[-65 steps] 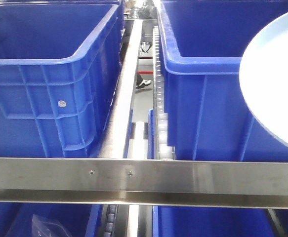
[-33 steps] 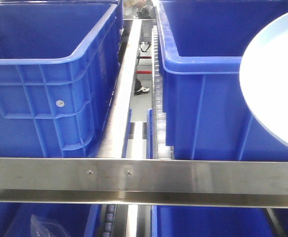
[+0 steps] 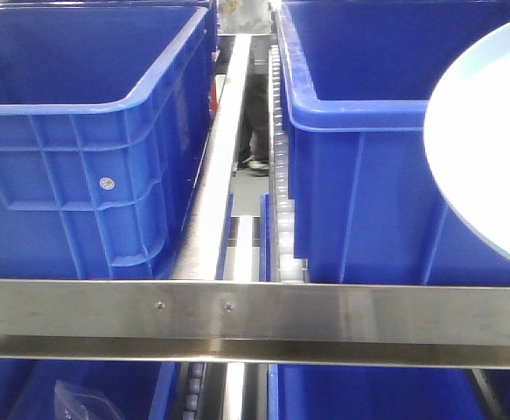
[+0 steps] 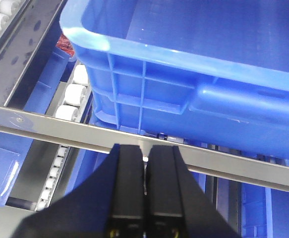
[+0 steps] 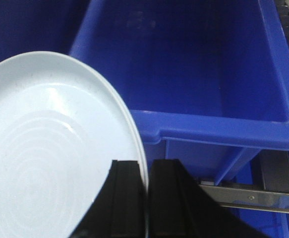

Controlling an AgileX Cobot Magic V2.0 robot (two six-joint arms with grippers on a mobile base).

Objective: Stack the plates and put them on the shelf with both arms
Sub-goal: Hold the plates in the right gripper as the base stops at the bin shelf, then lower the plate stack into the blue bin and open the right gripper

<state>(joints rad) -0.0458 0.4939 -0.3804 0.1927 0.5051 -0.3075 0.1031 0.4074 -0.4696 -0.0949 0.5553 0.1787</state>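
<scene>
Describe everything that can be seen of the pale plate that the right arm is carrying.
The pale bluish-white round glossy plate is shallow, with a low raised rim and faint concentric ridges inside. It looks like glazed ceramic or plastic. The right black tool is shut on its rim, one finger on each side. The plate is held in the air, in front of the large blue plastic bin. The front view shows only part of it, at the right edge.

I see a glossy, smooth plate [image 5: 45, 163]. Bins [image 3: 80, 149] look like moulded blue plastic; the rail [image 3: 255, 319] is brushed metal.
</scene>
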